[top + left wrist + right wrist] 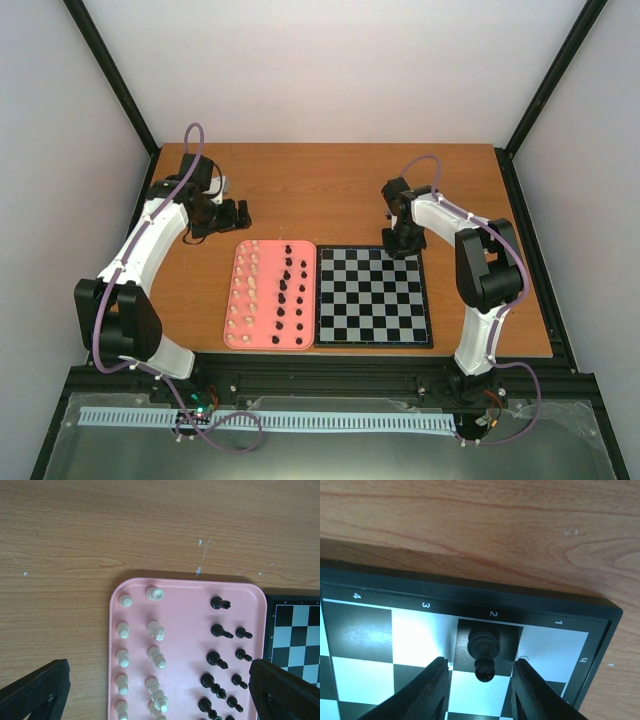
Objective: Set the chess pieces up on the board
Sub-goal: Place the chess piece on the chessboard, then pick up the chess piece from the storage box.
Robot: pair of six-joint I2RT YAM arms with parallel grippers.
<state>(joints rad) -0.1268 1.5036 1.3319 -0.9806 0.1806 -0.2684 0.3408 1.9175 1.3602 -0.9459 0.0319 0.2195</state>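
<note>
Black chess piece (484, 650) looks light, hard, easy to tip; pinch its thin neck. Right end effector (481, 664) is spread around it; left end effector (159, 666) is spread too.

Worktop (330, 190): was brown wood grain with a few pale scuffs.
Tray (270, 346): pink, lay flat, left of centre.
Board (372, 300): lay just beside it, right.
</note>
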